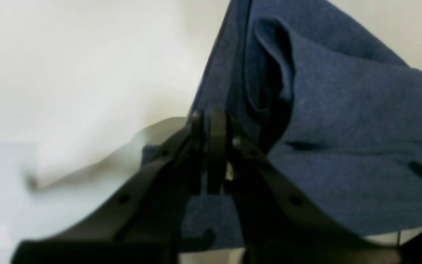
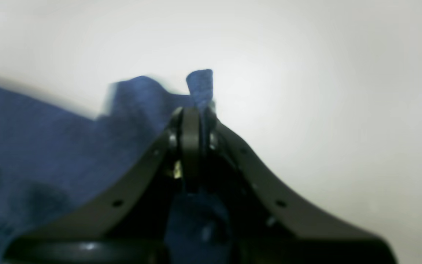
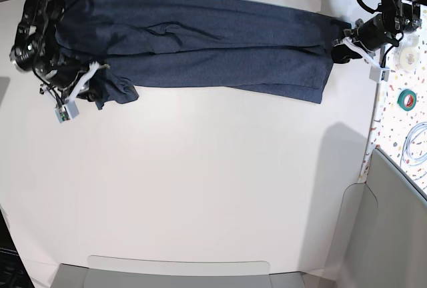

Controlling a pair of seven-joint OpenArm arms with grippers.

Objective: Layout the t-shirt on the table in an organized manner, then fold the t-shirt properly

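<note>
The dark navy t-shirt (image 3: pixel 220 41) lies stretched in a long folded band across the far part of the white table (image 3: pixel 200 181), with white letters showing at its far left end. My left gripper (image 3: pixel 343 43) is shut on the shirt's right end; in the left wrist view its fingers (image 1: pixel 216 135) pinch the blue cloth (image 1: pixel 343 128), which rises in folds beyond them. My right gripper (image 3: pixel 90 78) is shut on the shirt's lower left corner. In the right wrist view a tuft of the cloth (image 2: pixel 200 84) sticks out past the closed fingertips (image 2: pixel 191 124).
A confetti-speckled strip runs along the right side, carrying a green tape roll (image 3: pixel 407 98) and a coiled cable (image 3: pixel 417 145). A grey panel (image 3: pixel 387 235) stands at the lower right. Cables hang past the far edge.
</note>
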